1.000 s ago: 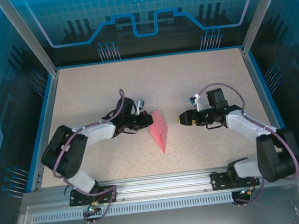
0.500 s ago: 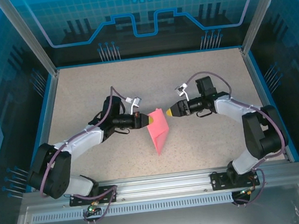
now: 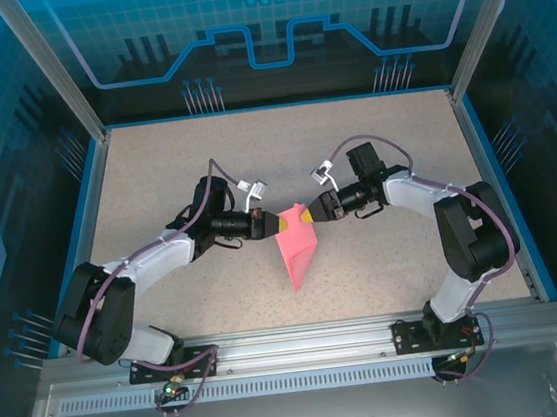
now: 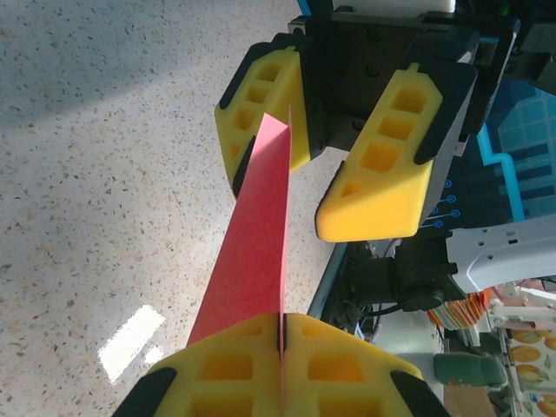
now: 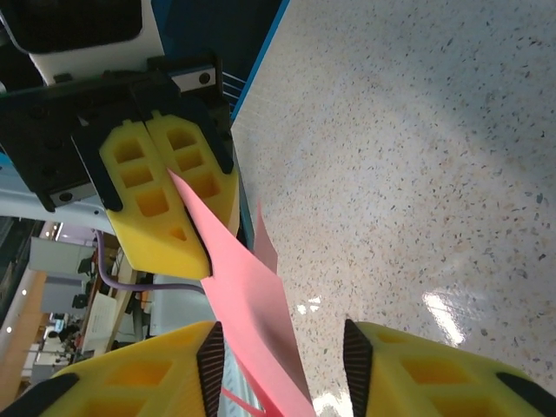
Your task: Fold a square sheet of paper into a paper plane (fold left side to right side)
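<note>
Paper plane between both grippers: alignment for the second pinch

**Position.** The paper plane (image 3: pixel 296 250) sits over the middle of the table (image 3: pixel 382 146). Its long axis runs from the table's far edge toward the near edge, with the pointed tip toward the near edge and the wide end toward the far edge. Whether the tip rests on the table cannot be told.

**Left gripper** (image 3: pixel 269 225). It meets the wide end from the table's left side, pads pressed together on the paper's edge. In the left wrist view the sheet rises edge-on out of the closed pads.

**Right gripper** (image 3: pixel 307 215). It meets the same wide end from the table's right side, directly opposite. Its fingers (image 4: pixel 248 104) are spread. The free corner of the paper lies inside the gap, close to one pad and apart from the other. Nothing is pinched on this side yet.

**Governing relation.** The paper lies straight ahead of the right gripper, already within its gap. Judged from this, the next move is a closure on that corner, not a reach.

**Surface and room.** The table is flat and speckled, with ample margin from the plane to each edge.
</note>
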